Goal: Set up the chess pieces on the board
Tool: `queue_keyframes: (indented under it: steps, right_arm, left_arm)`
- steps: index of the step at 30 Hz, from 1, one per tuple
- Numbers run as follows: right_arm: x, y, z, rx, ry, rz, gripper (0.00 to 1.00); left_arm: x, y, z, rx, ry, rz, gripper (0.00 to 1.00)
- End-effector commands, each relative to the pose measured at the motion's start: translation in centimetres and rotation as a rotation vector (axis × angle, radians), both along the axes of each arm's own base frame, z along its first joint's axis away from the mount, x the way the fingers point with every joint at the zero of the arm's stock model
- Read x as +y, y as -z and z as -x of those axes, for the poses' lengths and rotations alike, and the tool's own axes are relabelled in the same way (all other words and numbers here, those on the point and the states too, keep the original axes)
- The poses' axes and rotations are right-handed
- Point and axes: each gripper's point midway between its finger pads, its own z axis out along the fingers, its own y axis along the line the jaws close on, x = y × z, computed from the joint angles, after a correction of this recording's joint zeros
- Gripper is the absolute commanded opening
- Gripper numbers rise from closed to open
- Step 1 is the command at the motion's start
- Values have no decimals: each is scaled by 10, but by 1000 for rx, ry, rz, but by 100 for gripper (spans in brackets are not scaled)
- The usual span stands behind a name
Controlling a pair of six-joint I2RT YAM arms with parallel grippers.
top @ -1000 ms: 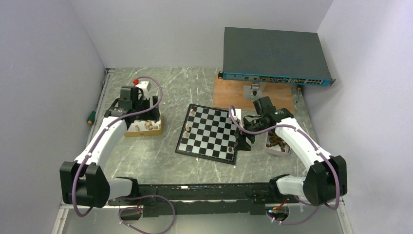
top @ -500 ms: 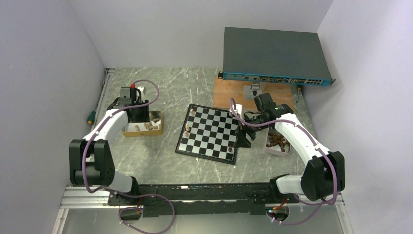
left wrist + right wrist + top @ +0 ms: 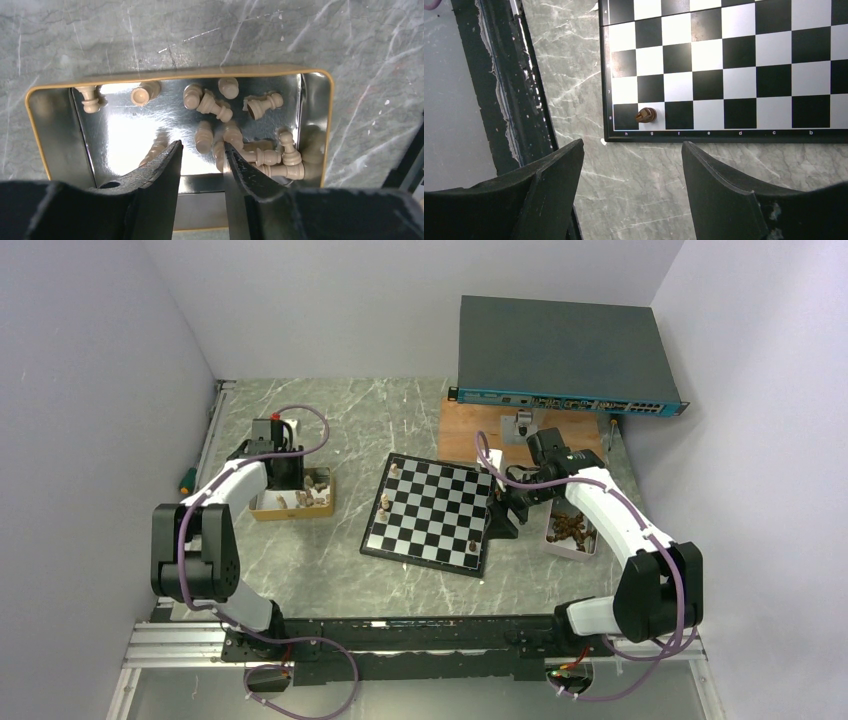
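Observation:
The board (image 3: 432,510) lies mid-table. A few light chess pieces (image 3: 384,505) stand along its left edge, and a dark one (image 3: 472,545) stands at its near right corner. That dark piece (image 3: 645,115) shows on square g8 of the board (image 3: 724,65) in the right wrist view. My left gripper (image 3: 283,478) reaches into a gold-rimmed tin (image 3: 175,75) holding several light pieces (image 3: 212,105). In the left wrist view the left gripper (image 3: 202,144) has its jaws narrowed, with bare tin floor between them. My right gripper (image 3: 503,520) hangs open over the table beside the board's right edge, and the right wrist view shows the right gripper (image 3: 632,144) empty.
A second tin (image 3: 568,530) of dark pieces sits right of the board. A network switch (image 3: 565,355) rests on a wooden plank (image 3: 480,435) at the back right. A green-handled screwdriver (image 3: 186,480) lies at the left wall. A black rail (image 3: 509,85) runs along the table's front edge.
The left arm has pushed down into the tin and its jaws have narrowed. The right gripper has stayed beside the board's right edge.

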Motion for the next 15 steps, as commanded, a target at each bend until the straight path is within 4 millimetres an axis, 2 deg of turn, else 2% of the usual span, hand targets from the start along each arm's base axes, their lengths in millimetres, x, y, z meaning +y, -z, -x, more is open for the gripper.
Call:
queue_keyframes:
  steps: [1,15]
  right_arm:
    - [4,-16,-8,-30,0,-31,74]
    - [2,-17,-12,-28,11,-30,74]
  left_arm:
    - [8,-10,-25,-85,12,-42,39]
    - [11,4,-42,-80,47,-74,33]
